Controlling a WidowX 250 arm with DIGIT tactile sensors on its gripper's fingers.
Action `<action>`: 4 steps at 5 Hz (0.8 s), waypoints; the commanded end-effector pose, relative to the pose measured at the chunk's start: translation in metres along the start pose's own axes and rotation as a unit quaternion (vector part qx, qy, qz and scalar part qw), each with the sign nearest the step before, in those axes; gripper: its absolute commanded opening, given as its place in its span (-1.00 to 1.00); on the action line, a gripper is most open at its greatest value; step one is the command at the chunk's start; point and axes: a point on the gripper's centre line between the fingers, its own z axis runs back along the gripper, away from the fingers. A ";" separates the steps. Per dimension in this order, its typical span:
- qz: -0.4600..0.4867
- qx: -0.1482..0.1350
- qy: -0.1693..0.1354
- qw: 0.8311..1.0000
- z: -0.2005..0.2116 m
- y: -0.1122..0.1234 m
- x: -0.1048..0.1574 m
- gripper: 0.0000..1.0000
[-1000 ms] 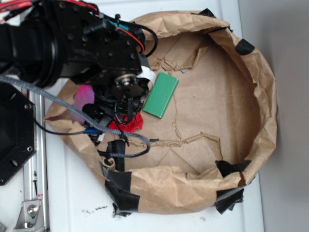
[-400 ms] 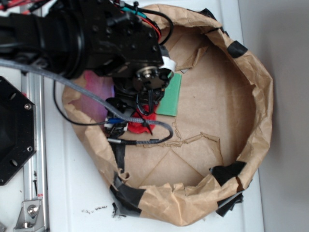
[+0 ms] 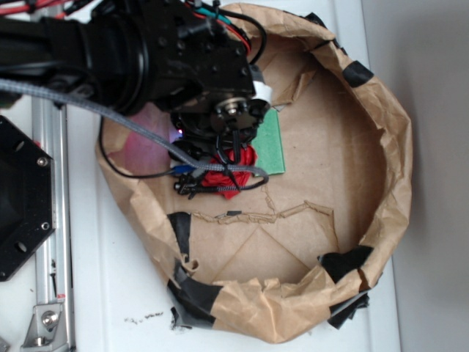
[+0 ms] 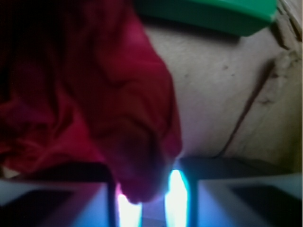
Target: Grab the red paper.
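Gripper point(image 3: 229, 174) at centre-left, jaws closing on red paper point(image 3: 233, 170), green block point(image 3: 270, 141) just right, brown paper point(image 3: 388, 154) around

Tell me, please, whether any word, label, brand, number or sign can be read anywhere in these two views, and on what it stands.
None: no readable text shows in either view.
The red paper, the green block and the brown paper with its black tape are all unmarked.
The gripper and arm show no legible label.
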 end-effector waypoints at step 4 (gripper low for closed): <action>0.032 -0.111 -0.068 0.991 0.090 0.007 -0.027 1.00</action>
